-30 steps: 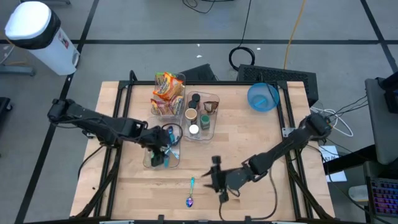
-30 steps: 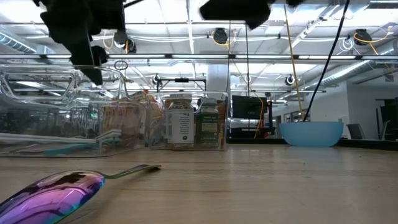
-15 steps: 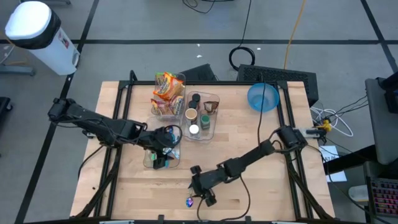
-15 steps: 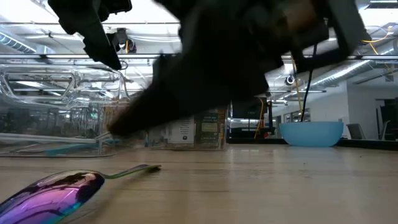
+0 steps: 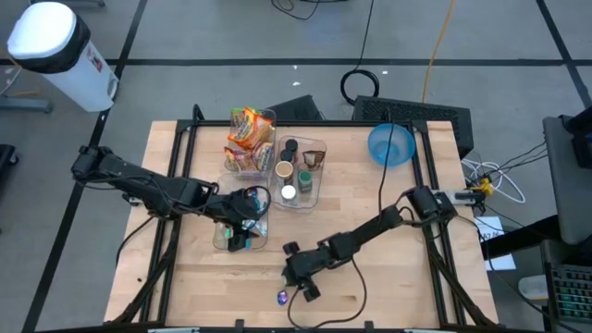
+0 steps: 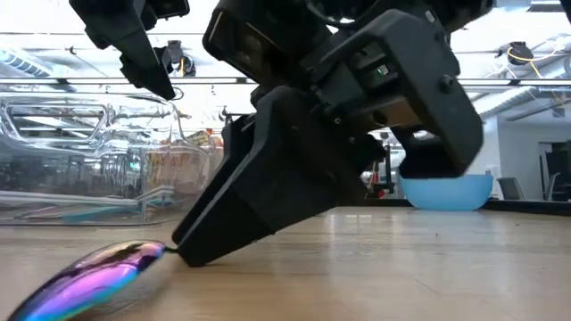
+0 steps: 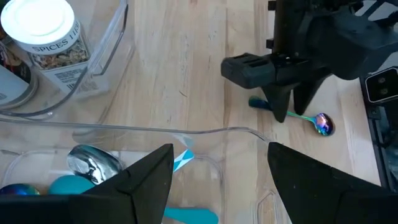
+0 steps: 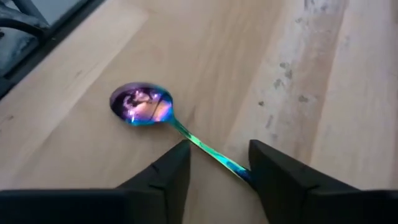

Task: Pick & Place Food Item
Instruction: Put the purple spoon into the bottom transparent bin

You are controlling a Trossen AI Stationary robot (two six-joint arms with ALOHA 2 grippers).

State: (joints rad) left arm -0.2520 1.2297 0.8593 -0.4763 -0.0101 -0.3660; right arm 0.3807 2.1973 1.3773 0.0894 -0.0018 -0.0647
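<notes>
Right gripper is down on the worktop, fingers spread either side of the iridescent spoon's handle near the front edge. Left gripper hovers over the clear cutlery bin, fingers spread.

The white-lidded spice jar carries a label reading "SPICES"; the smaller print beneath it is too small to read. No other text is legible.

Right claw low, fingers parted, tips at the tabletop; left claw hovers open.
</notes>
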